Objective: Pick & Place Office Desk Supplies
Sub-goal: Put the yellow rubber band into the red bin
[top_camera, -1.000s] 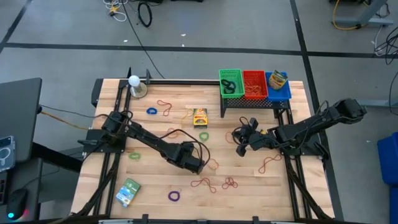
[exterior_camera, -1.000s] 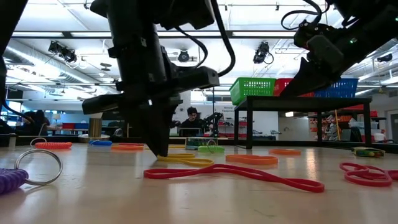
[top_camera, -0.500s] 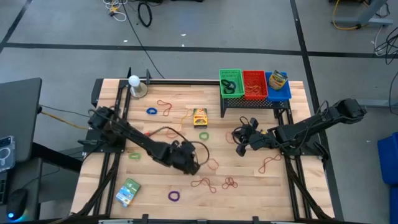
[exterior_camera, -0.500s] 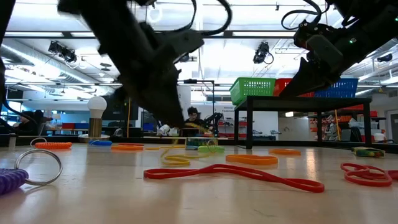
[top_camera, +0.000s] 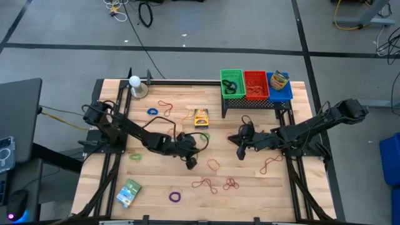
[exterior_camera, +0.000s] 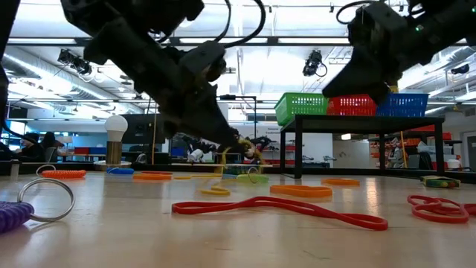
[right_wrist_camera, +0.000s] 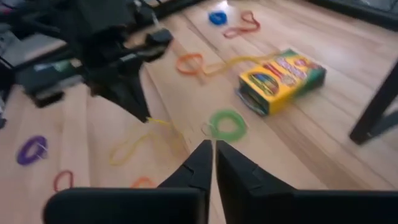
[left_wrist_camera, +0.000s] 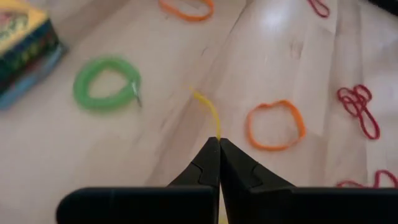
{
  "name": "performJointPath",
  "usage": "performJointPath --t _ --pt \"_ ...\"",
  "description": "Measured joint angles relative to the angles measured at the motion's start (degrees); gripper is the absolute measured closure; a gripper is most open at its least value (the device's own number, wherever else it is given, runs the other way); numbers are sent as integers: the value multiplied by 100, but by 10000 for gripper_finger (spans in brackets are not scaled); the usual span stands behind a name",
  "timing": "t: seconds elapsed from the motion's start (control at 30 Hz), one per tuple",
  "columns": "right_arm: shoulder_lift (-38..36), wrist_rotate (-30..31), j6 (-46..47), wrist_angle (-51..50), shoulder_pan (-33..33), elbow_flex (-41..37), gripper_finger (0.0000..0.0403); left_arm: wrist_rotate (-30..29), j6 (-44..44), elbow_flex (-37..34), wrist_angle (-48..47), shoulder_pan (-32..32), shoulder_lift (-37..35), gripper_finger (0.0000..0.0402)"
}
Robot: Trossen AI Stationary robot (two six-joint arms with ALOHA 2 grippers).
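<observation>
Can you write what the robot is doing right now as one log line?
left gripper: fingers shut on yellow rubber band, lifting | right gripper: slightly open, empty, moving toward left gripper above table

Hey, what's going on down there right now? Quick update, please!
Left tool shut on a yellow rubber band, lifting it off the table. Right tool slightly open, empty, moving mid-table. Nothing in the way.

White ball on round metal base (top_camera: 135, 84) at table's (top_camera: 156, 187) far left corner; black cables (top_camera: 145, 12) on floor beyond.
</observation>
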Motion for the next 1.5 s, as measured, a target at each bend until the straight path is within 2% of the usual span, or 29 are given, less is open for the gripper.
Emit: performJointPath --t 0.23,0.43,0.6,0.77,0.93,1.23,1.37,1.5 --pt "179 -214 -231 265 -4 49 303 421 1010 -34 256 259 -31 400" --pt "1227 -619 -918 275 -2 633 257 524 1371 -32 556 311 -31 400" --pt "2064 -752 -1548 280 -23 1248 241 502 1342 -32 575 307 -28 400" --pt "2677 -776 -1930 301 -116 1637 246 505 1344 -32 591 298 -27 399" --pt "3114 -813 -2025 570 -282 1692 254 503 1433 -32 719 294 -26 399" --pt "3316 -784 -2120 991 -539 1700 276 498 1489 -32 787 263 -24 399" --pt "3318 -1210 -2170 999 -632 1700 301 493 1484 -32 787 259 -24 399" --pt "3318 -1257 -2200 1019 -638 1700 349 483 1392 -32 787 259 -24 398"
